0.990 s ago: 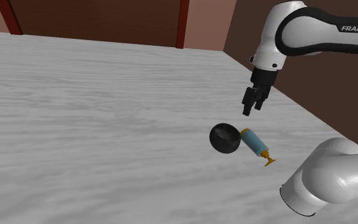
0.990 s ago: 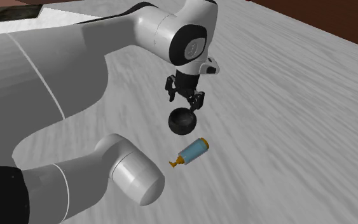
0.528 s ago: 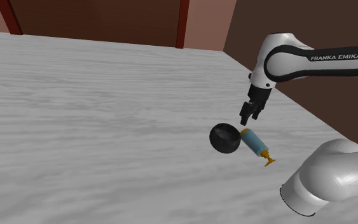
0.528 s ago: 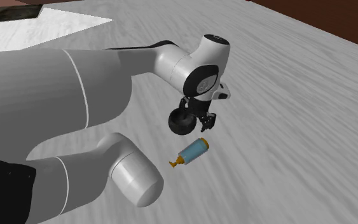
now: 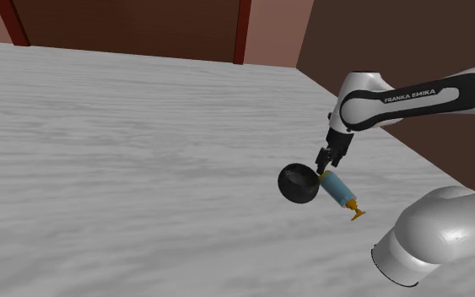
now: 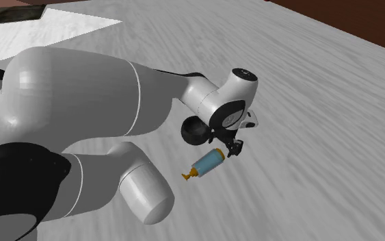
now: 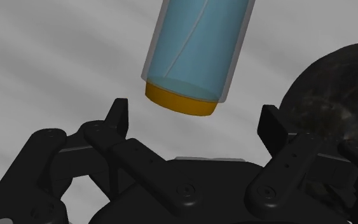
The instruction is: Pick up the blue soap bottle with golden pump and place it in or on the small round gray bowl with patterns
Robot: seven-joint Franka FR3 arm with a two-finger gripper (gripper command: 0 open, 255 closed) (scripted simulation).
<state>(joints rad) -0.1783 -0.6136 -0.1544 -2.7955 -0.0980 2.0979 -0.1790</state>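
Two fingers (image 7: 117, 116) of my gripper (image 7: 194, 109) stand wide apart, empty; the blue soap bottle (image 7: 196, 44) lies on its side just ahead of them, gold-rimmed end nearest. I should descend and centre on its body before closing. Just outside one finger sits the dark bowl (image 7: 336, 95); beyond it the table (image 5: 143, 169) runs open.

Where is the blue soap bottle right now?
In the shoulder view the blue bottle lies on its side just right of the dark bowl, the open gripper over its base end.
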